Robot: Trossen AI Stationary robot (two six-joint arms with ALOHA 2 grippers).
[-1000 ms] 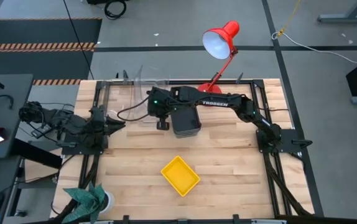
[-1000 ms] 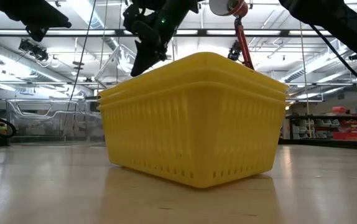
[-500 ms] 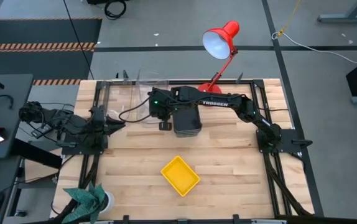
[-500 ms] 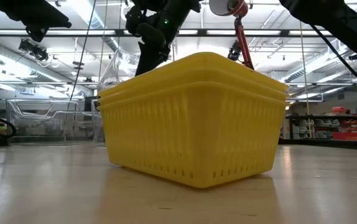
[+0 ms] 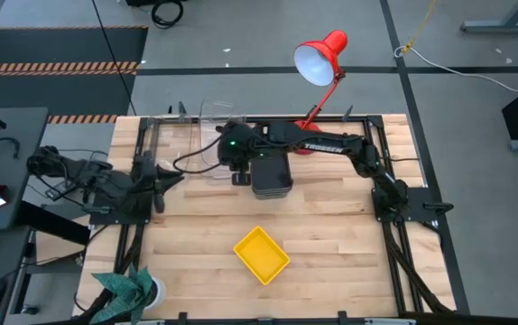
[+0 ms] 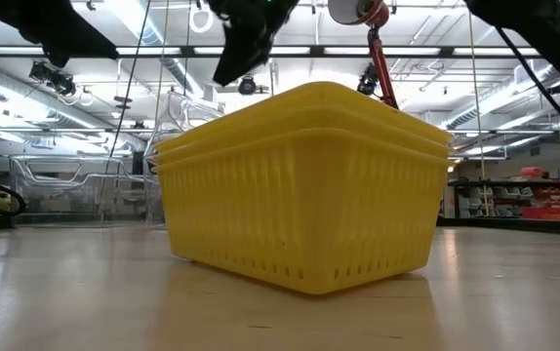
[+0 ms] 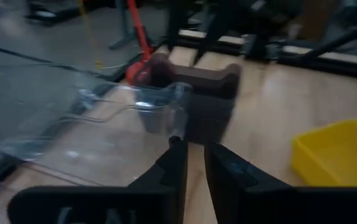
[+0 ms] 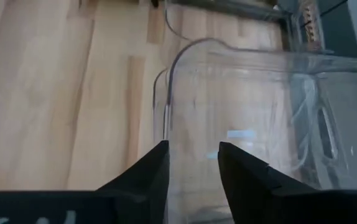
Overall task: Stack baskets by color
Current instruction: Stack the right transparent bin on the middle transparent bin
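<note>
1. Though nearest, yellow baskets (image 5: 261, 254) sit nested, finished.
2. Mid-table: dark grey baskets (image 5: 271, 174) likewise stacked.
3. Far left: clear baskets (image 8: 247, 118) nested; right gripper (image 8: 193, 163) above, fingers parted, probably just released.
4. Left gripper (image 7: 193, 163) waits at the left edge, fingers slightly apart, empty.

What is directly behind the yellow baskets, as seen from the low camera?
The yellow baskets are three, nested. Behind their left edge, clear baskets partly show. The dark grey baskets are hidden in that view; the high view shows them beyond.
</note>
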